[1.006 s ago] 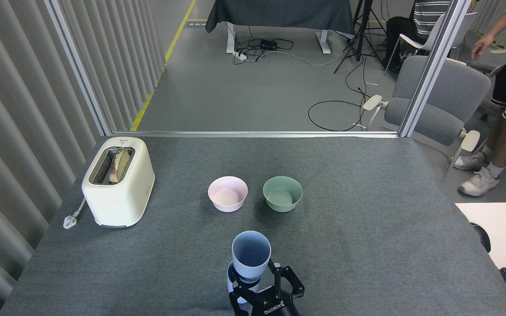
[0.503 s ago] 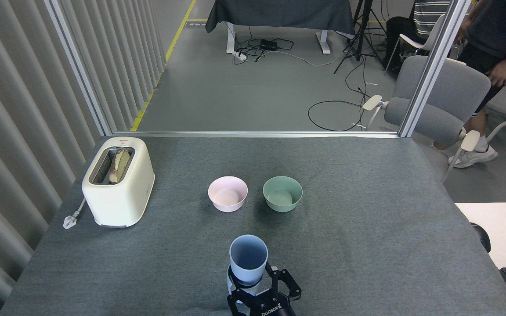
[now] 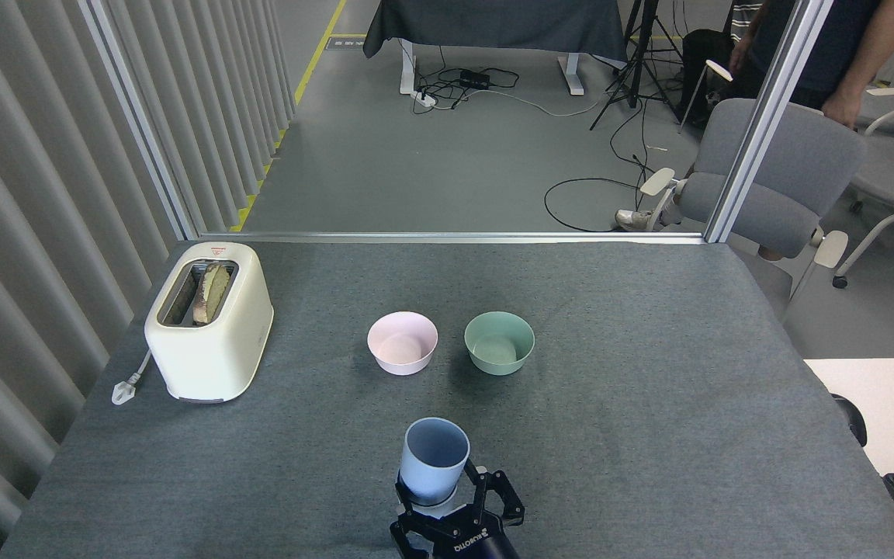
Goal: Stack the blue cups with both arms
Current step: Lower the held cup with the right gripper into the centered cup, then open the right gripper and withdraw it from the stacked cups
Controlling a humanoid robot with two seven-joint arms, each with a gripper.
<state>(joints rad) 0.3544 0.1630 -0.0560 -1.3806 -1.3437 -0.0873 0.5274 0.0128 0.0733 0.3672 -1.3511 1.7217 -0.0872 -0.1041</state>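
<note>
From the head view, the worktop (image 3: 649,373) was covered in a coarse, felt-like grey cloth, flat and square-edged, with a thin metal strip along its far side.

At six o'clock, close to the near edge, one black pincer (image 3: 455,512) reached up from the bottom of the frame. Which arm it belonged to could not be told from this angle. Its jointed, hard-plastic fingers (image 3: 505,497) were clamped around the lower body of a blue cup (image 3: 433,460), a matte pale periwinkle tumbler with a round open mouth, smooth walls and a taper towards the base. The cup stood close to upright, tipped slightly. Just under it, between the fingers, a paler rounded rim (image 3: 435,503) showed, seemingly a second cup that the first was nested in, though it was too hidden to be sure.

Further back, near the centre of the worktop at twelve o'clock from the cup, sat two shallow, round, matte bowls side by side but apart: a pink bowl (image 3: 403,343) on the left and a mint-green bowl (image 3: 499,342) on the right.

At ten o'clock stood a glossy cream toaster (image 3: 209,321) with rounded corners and a slice of brown bread (image 3: 210,291) upright in its slot. Its white plug (image 3: 125,388) lay on the cloth beside it.

Beyond the worktop were a smooth grey floor, ribbed grey panels on the left, a padded grey office chair (image 3: 773,178) at two o'clock, and a person (image 3: 843,46) standing behind it.
</note>
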